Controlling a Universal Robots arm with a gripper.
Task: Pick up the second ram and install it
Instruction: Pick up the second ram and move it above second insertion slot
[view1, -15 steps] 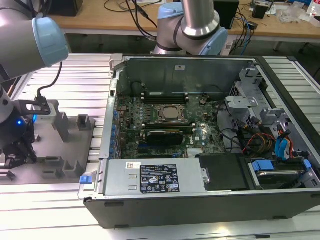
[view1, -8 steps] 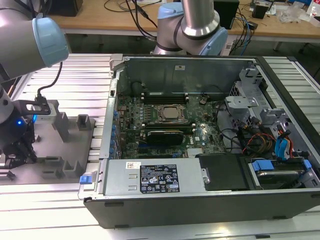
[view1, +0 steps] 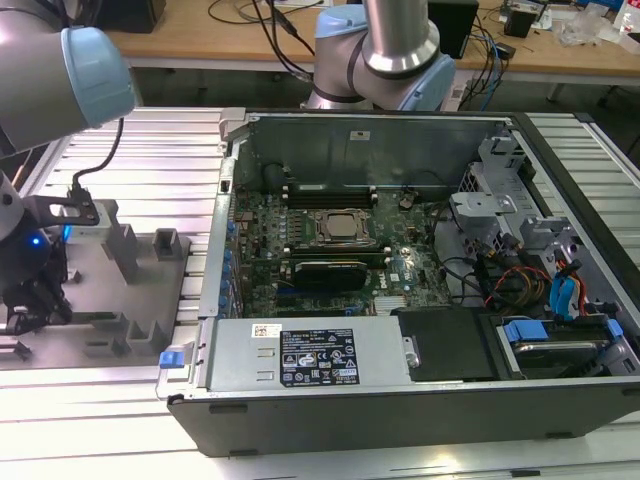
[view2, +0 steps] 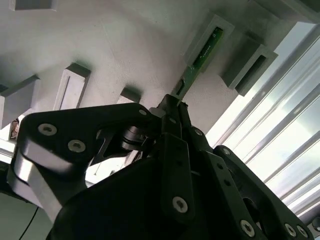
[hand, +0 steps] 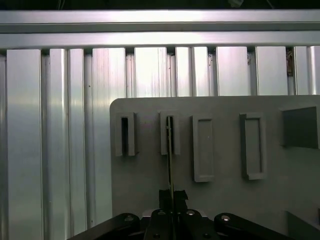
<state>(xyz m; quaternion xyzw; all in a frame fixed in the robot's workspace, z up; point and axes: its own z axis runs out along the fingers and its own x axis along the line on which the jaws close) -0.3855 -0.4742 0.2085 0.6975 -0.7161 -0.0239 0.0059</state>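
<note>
Running under everything is a ribbed aluminium table (view1: 150, 140), with a wooden desk (view1: 200, 40) and loose cables (view1: 275, 40) behind it. An open computer case (view1: 400, 410) lies on its side toward the exterior view's right, its motherboard (view1: 330, 260) facing up. At the exterior view's left, a grey fixture (view1: 130, 300) with upright posts rests flat on the table, just beside the case.

In the second wrist view, the second ram (view2: 202, 52) stands on edge with its far end seated in a slotted post (view2: 226, 27) of the fixture. Its near end runs straight in between the fingertips of the gripper (view2: 172, 105). The first wrist view catches the second ram (hand: 170, 150) edge-on, as a thin line from the slot back to the gripper (hand: 172, 196). The fingers are drawn narrow and pinch the stick between them.

The arm (view1: 40, 60) comes in from the upper corner at the exterior view's left and bends down at the wrist. The gripper (view1: 35, 305) hangs low over the end of the fixture farthest from the case.
</note>
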